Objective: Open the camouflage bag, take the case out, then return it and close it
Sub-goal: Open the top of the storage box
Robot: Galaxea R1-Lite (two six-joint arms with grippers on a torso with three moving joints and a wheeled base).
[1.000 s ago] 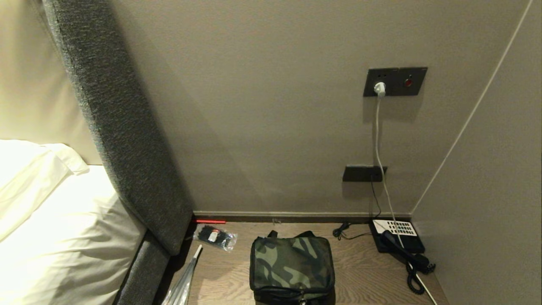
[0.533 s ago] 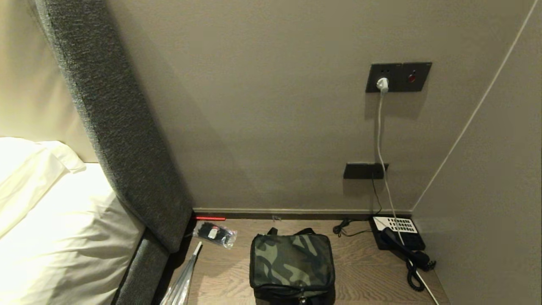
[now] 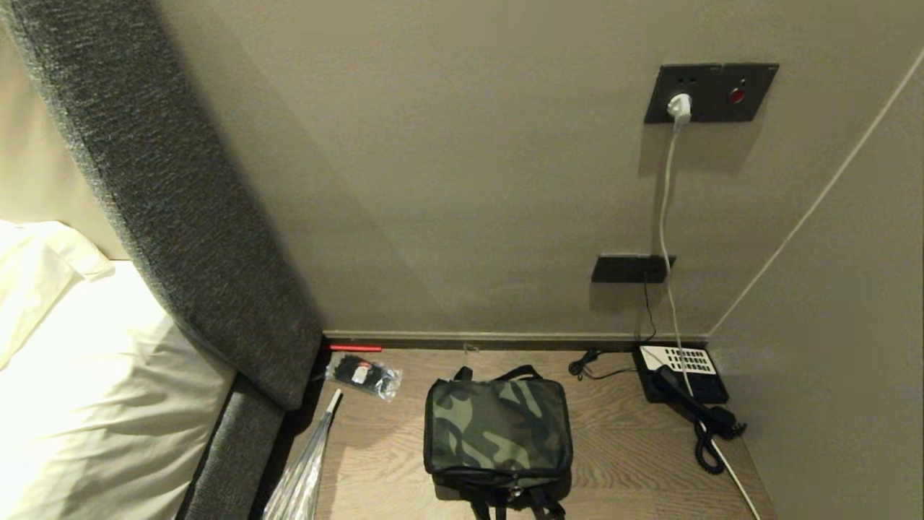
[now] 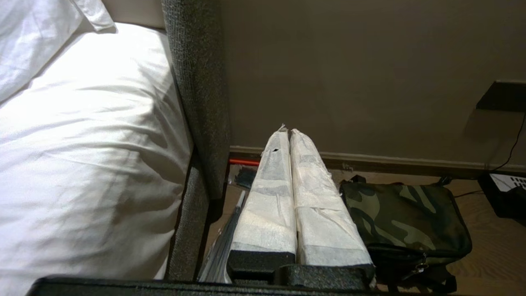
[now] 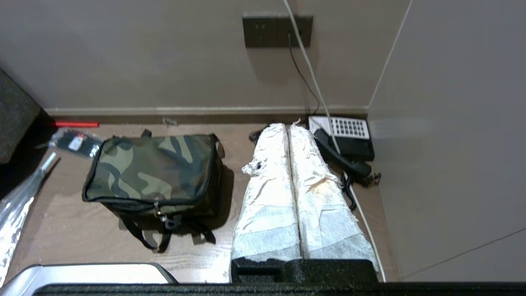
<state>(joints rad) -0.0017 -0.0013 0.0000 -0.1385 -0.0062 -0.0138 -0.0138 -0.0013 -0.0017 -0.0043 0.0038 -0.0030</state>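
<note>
The camouflage bag (image 3: 497,430) sits zipped, lid up, mid-surface (image 3: 621,462) (case presumably inside, unseen), while the left end effector (image 4: 289,131) and right end effector (image 5: 287,125) hang clenched and empty, evidently awaiting approach.

A: Walls?
B: Plain beige wall (image 3: 462,180) across 12 o'clock, second wall (image 3: 844,325) meeting it at 3. Dark socket plate (image 3: 711,92) at 1 with white plug, smaller plate (image 3: 629,269) below.
A: Furniture?
B: Grey upholstered headboard (image 3: 166,188) at 10, white bedding (image 3: 94,404) at 8, brightly lit. Wood-grain tabletop (image 3: 628,462) at 6, black phone (image 3: 682,375) at 4.
</note>
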